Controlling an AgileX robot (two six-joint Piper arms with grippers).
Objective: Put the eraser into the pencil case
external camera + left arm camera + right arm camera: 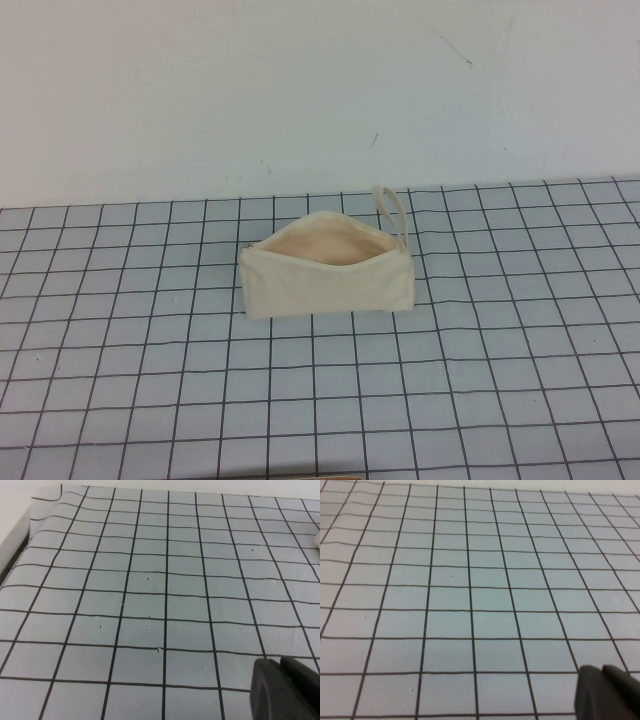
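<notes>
Nearest the lens in each wrist view was just a dark lump of tool: left gripper in the lower right corner of its frame, right gripper in the lower right corner of its own. Both hung over bare grid mat with nothing under them. I couldn't tell whether either was clenched or released, since too little of each showed. Neither carried anything I could see. Neither arm appeared in the high view, so I read both as parked back at the near side, out of the work area. Pencil case sat centre frame in the high view, just above the middle, standing on its base with the long side facing the camera. Its mouth gaped upward and the peach lining was visible, which is the right pose for a top-down drop with no need to hold it open. Loop strap stuck up at its right end, clear of the opening, so it shouldn't snag. I couldn't find the eraser in any view: not on the mat, not at either tool. The case's front wall hid most of the interior, so it may have been inside already; I couldn't confirm. A thin tan sliver showed at the bottom edge, unidentifiable. White wall filled the top of the frame.
</notes>
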